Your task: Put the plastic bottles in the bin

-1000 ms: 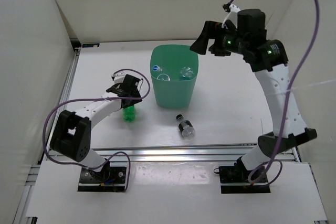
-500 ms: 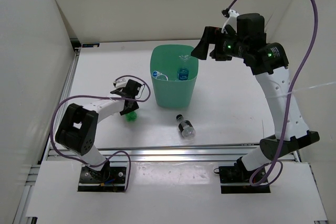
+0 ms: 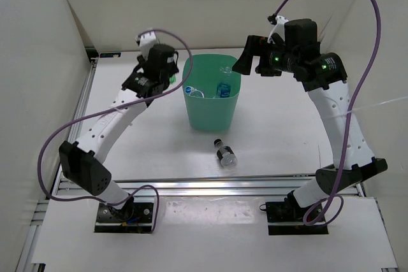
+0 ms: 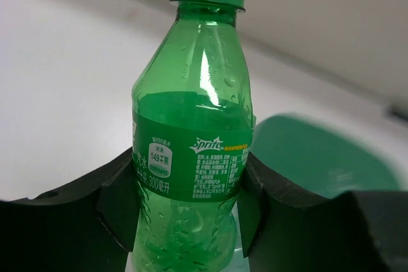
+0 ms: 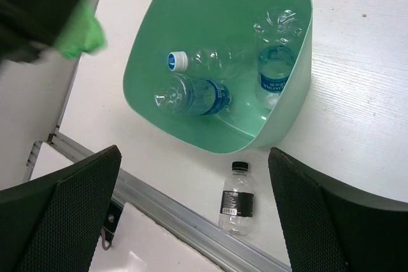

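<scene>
Left gripper [image 4: 185, 211]: grasping green plastic bottle [image 4: 191, 93], 10 o'clock of mint-green plastic bin [image 3: 210, 109]
Right gripper [image 5: 193, 176]: released, 2 o'clock
Inside bin: 3 clear plastic bottles [image 5: 194, 97]

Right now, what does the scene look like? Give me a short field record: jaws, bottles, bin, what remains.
left jaws: shut on the green Sprite bottle, gripping at its label
right jaws: open, empty, high near the bin's far right corner
bin: mint-green, upright, holds three clear bottles, two with blue labels
green Sprite bottle position: beside the bin's left rim, not over the opening
table: one short dark-capped bottle lying in front of the bin
remaining: two bottles not in the bin
</scene>
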Tool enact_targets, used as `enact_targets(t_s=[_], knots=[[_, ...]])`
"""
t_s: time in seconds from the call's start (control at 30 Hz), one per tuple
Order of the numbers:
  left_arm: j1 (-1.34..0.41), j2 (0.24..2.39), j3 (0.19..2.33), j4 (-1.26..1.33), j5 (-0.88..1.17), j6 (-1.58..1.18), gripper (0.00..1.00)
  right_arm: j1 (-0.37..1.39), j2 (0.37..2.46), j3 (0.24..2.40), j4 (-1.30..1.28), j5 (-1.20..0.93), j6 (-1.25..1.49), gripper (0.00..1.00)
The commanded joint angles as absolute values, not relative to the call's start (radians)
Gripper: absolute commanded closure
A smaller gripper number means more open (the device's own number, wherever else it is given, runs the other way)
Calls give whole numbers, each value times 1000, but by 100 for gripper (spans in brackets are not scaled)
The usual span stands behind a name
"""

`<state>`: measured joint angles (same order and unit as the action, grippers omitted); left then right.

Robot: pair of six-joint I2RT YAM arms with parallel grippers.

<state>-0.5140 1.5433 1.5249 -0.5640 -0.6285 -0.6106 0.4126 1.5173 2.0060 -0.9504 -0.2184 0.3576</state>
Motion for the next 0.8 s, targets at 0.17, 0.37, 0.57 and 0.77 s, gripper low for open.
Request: enact_targets(t_s=[0.17,0.37,0.57,0.77], knots=[[-661,1661,1920,-554,-711,-442,78,413,1493,2000,-940,-181,336,0],[-774,1703,1867,-554,-603,-477,77,413,1483,1980,-940,-141,336,0],[-815,1672,1819,-554,-594,-465,33,413,1483,1959,-940,-118,336,0],[-815,1542,1839,-554,-716,-442,0,413,1447,1921,-950,-106,325,0]])
